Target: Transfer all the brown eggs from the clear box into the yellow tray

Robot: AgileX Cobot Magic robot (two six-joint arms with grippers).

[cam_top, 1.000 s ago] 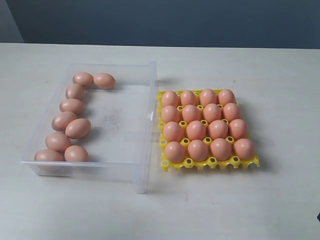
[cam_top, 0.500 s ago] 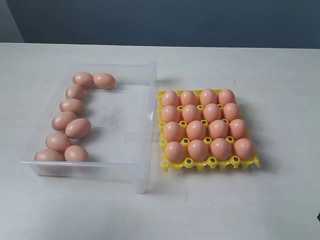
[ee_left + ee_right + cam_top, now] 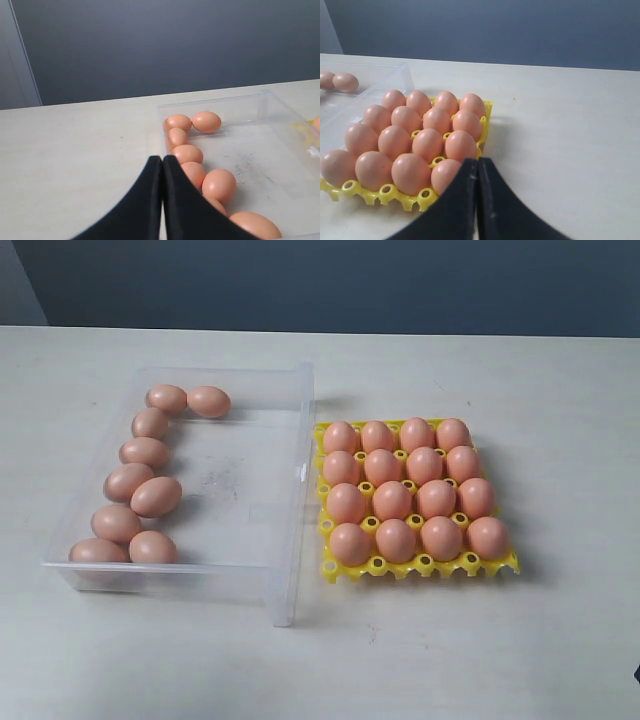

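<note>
Your exterior camera stands high and well back, looking down at a slant across the table [image 3: 560, 370], and takes in the whole box [image 3: 290, 420] and tray [image 3: 345, 573] side by side. Your wrist cameras sit low and close, both facing the dark wall [image 3: 175, 45]: one looks past the left gripper [image 3: 162, 160] along the box's eggs [image 3: 206, 121], the other past the right gripper [image 3: 477, 162] across the tray. All three views share the box's far end with its two eggs.

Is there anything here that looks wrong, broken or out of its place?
Nothing is broken or spilled. The odd thing: every cup of the yellow tray already holds an egg, yet nine brown eggs lie along the left side of the clear box, with no free cup for them.
</note>
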